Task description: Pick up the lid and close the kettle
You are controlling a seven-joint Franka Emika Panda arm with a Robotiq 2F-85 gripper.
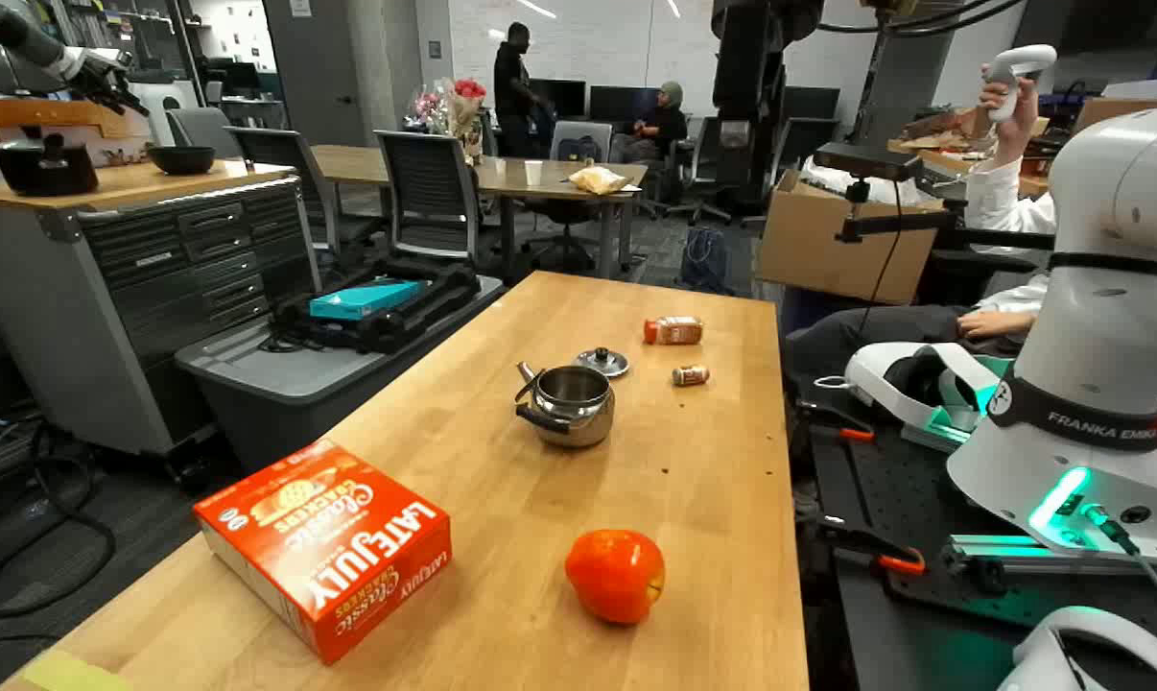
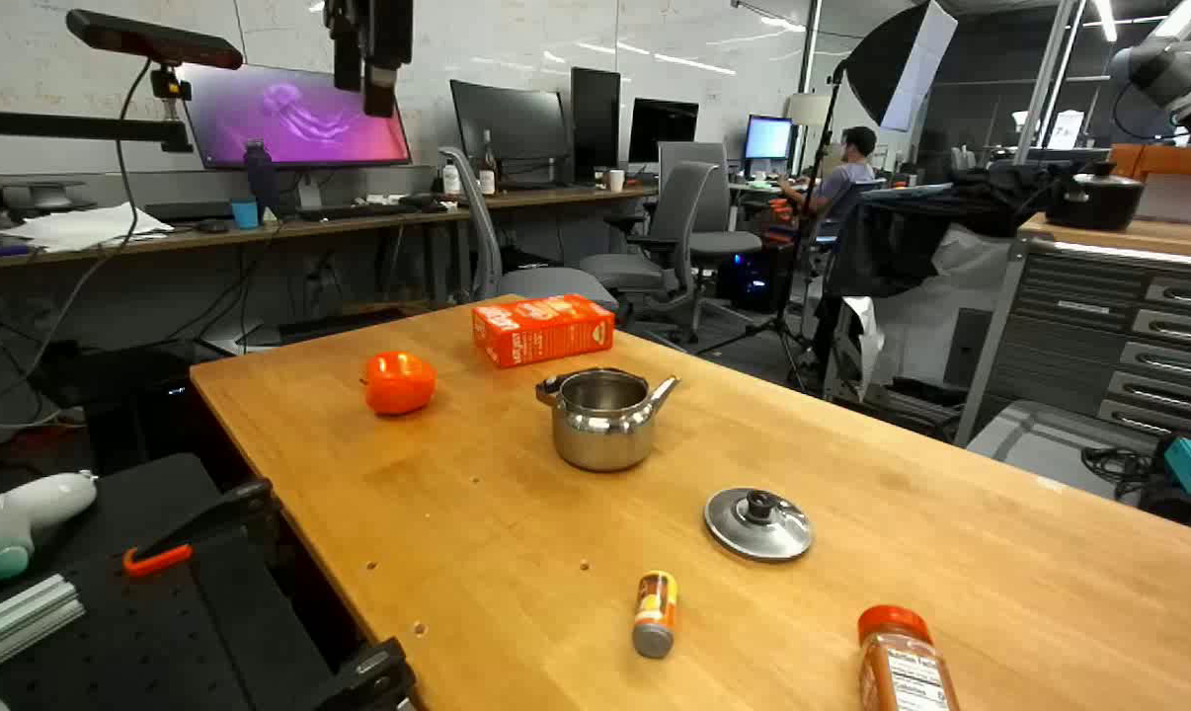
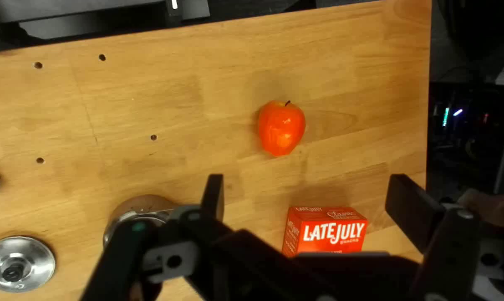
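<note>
Black two-fingered gripper (image 3: pixel 310 201) hangs spread, empty; left of it in the wrist view, the round silver metal lid (image 3: pixel 19 263) lies near the squat, open silver metal kettle (image 2: pixel 603 440) — pickup and closing apparently remain.

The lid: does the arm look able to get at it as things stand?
Probably yes: the gripper is open, and the lid lies uncovered on the table, knob up and apart from the kettle.

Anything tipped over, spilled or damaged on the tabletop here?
Two things look tipped over: the red-capped bottle and the small cylindrical container lie on their sides near the lid. No spill or damage shows.
</note>
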